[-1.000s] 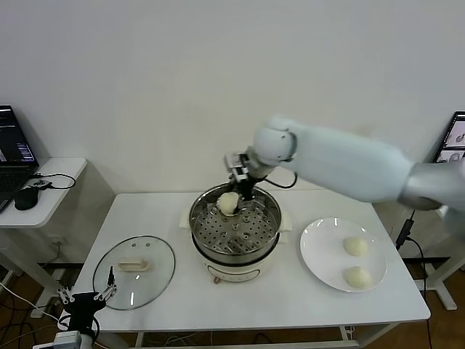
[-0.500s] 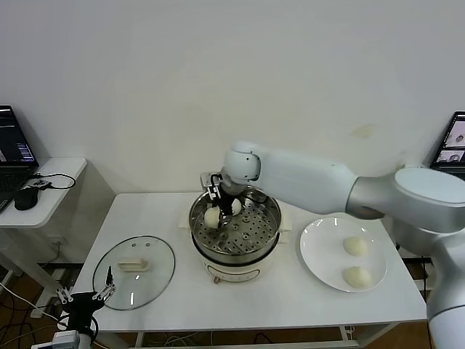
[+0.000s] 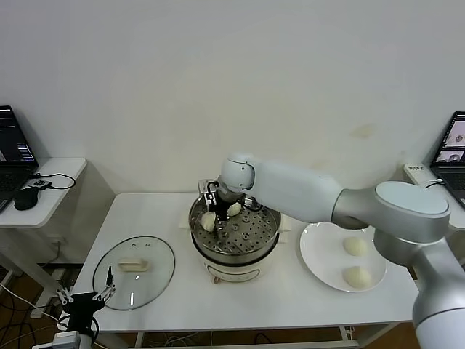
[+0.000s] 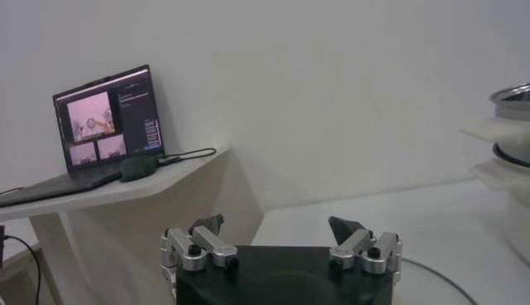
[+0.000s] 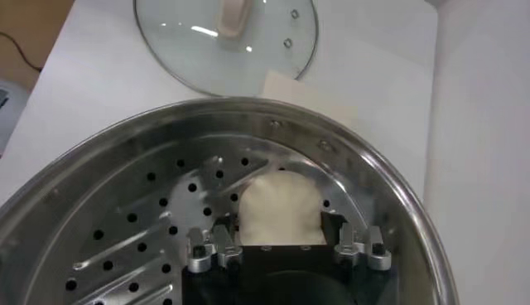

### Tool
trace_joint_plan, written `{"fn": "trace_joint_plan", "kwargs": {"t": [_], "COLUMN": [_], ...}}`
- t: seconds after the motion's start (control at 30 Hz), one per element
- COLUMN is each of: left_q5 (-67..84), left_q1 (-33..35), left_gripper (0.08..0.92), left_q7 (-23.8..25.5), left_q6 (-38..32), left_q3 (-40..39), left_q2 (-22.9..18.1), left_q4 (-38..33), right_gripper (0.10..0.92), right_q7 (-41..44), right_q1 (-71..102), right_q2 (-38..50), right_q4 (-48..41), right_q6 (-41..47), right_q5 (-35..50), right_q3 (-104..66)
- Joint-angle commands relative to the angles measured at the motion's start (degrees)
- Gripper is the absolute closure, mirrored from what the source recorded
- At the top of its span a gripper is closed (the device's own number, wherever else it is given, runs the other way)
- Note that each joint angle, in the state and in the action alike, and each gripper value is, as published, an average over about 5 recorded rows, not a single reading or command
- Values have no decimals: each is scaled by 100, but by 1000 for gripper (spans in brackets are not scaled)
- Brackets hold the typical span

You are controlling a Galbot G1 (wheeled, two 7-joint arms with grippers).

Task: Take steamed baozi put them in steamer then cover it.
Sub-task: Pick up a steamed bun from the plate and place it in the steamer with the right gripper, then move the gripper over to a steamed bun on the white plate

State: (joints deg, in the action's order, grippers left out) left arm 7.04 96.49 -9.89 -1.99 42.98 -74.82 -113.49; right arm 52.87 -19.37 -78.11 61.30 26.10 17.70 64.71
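The steamer point(image 3: 242, 256), a steel pot with a perforated tray on a cream base, stands mid-table. My right gripper point(image 3: 213, 219) reaches down inside it at its left side, opening around a cream-white baozi point(image 3: 208, 222). In the right wrist view the gripper point(image 5: 280, 222) has that baozi point(image 5: 280, 203) between its fingers, low over the tray near the steamer's rim point(image 5: 389, 191). A second baozi point(image 3: 234, 209) lies on the tray at the back. Two more baozi point(image 3: 355, 246) point(image 3: 357, 276) lie on the white plate point(image 3: 323, 254). My left gripper point(image 3: 87, 297) is parked low at the front left, open and empty point(image 4: 277, 224).
The glass lid point(image 3: 134, 273) with its cream handle lies flat on the table left of the steamer, and shows in the right wrist view point(image 5: 224, 37). A side table with a laptop point(image 4: 108, 120) and a mouse stands at the far left.
My right gripper carried the baozi from above the steamer's back rim leftward and down onto the left side of the tray. The left arm has not moved.
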Motion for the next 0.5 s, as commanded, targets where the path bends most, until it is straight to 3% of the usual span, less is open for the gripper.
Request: {"fn": "trace_joint_plan", "kwargs": {"t": [0.03,0.2,0.5], "left_q5": [-2,3,14], "left_q1": [9,4,-75], "left_gripper": [177,177,177], "left_q7": [7,13,15], "left_q6": [13,18,17], "left_q3": [17,21,-65], "left_q2": [10,33,101], "left_q4": [-24,-22,13], "right_gripper": [337,223,203], "right_q7": [210,607,1049], "right_q1": [-270,-1057,-2333], "right_q2": [243,828,2640], "right_q4": [356,974,2553], "right_q6": [-65,-185,-444], "right_q5": [23,124,-19], "right_q3": [-48,113,865]}}
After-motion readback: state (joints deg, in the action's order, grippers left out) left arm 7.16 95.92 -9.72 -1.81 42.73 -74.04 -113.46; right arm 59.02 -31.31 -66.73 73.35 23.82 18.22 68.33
